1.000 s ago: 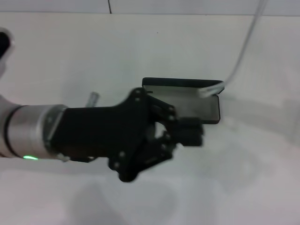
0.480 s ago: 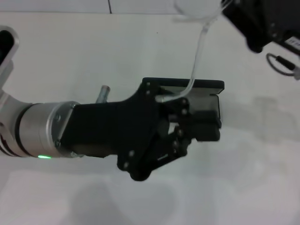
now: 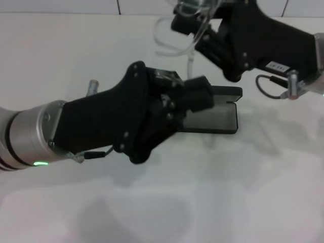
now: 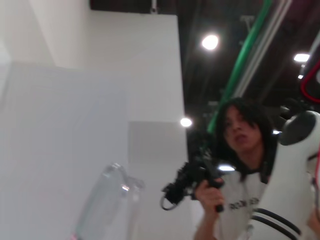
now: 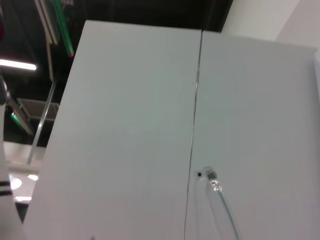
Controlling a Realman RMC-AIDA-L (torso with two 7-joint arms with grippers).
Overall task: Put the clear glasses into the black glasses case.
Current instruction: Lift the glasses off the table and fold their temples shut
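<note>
The clear glasses [image 3: 190,25], clamped in the right hand [image 3: 188,23], had swung in above the black glasses case [image 3: 215,114]; the left hand [image 3: 195,96], fingers together, had lifted beside the open case on the counter [image 3: 253,192], clearing the drop.

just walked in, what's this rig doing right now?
Two-arm job: getting the clear glasses into the black glasses case. The right gripper holds the glasses in the air above and behind the case, temples hanging down. The left gripper hovers above the open case's left end on the white table. The glasses are not in the case yet.
</note>
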